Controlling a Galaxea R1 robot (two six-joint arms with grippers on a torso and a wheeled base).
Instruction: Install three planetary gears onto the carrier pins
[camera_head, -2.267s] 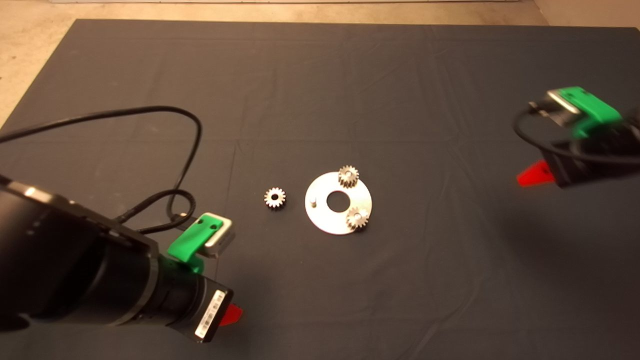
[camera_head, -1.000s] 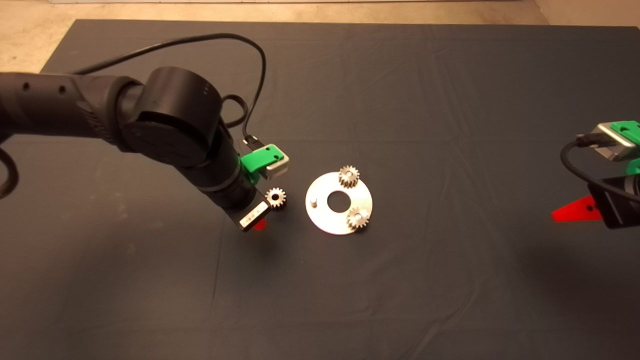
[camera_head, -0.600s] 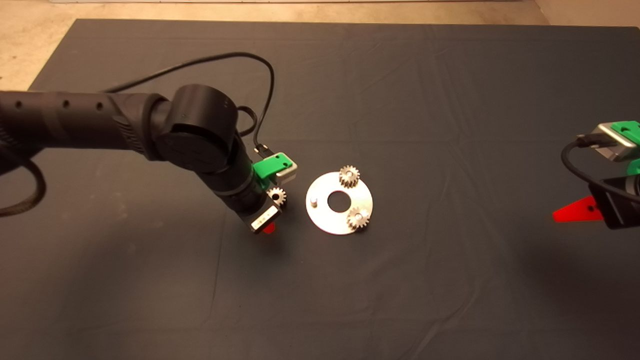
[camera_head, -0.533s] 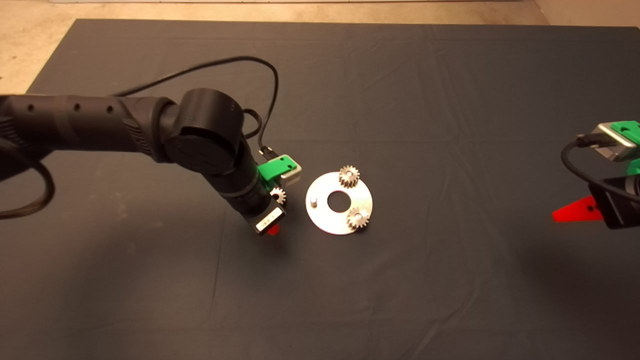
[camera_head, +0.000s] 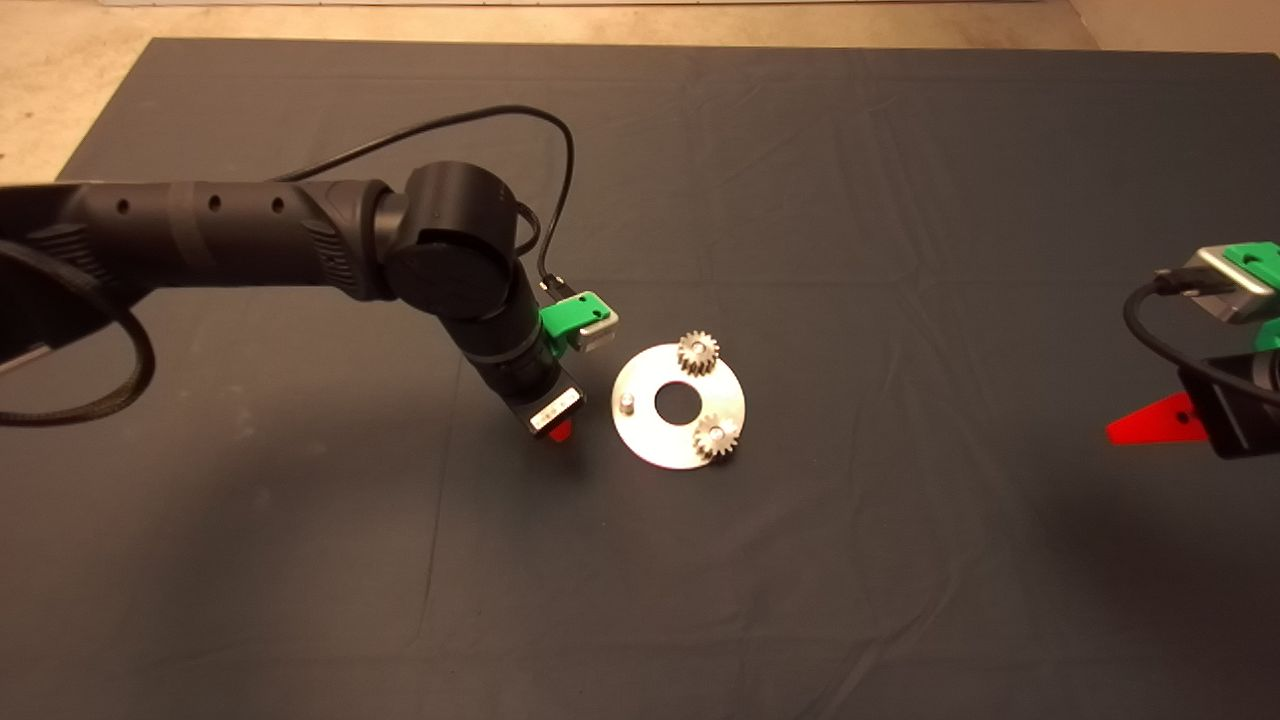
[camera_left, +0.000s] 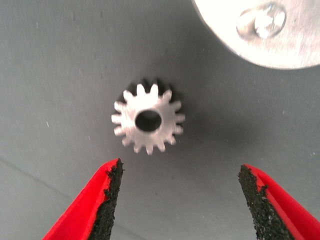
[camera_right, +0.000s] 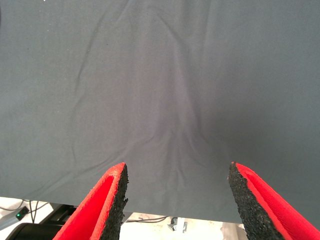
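Note:
A round silver disc (camera_head: 650, 440) lies mid-mat with two planetary gears (camera_head: 698, 352) (camera_head: 716, 436) seated on carrier pins. One pin (camera_head: 626, 403) stands bare on its left side; the same pin (camera_left: 261, 21) shows in the left wrist view. A loose gear (camera_left: 148, 121) lies flat on the mat just left of the disc, hidden under the left arm in the head view. My left gripper (camera_left: 180, 187) hovers right above it, open, fingers either side and apart from it. My right gripper (camera_right: 177, 187) is open over bare mat at the right edge (camera_head: 1150, 425).
A black cable (camera_head: 450, 130) loops over the left arm. The mat's far edge meets a beige floor (camera_head: 60, 60). Beyond the mat's edge in the right wrist view, floor and cables (camera_right: 30, 210) show.
The left arm swung in from the lower left to the loose gear and now covers it in the head view. The right arm drew back to the right edge.

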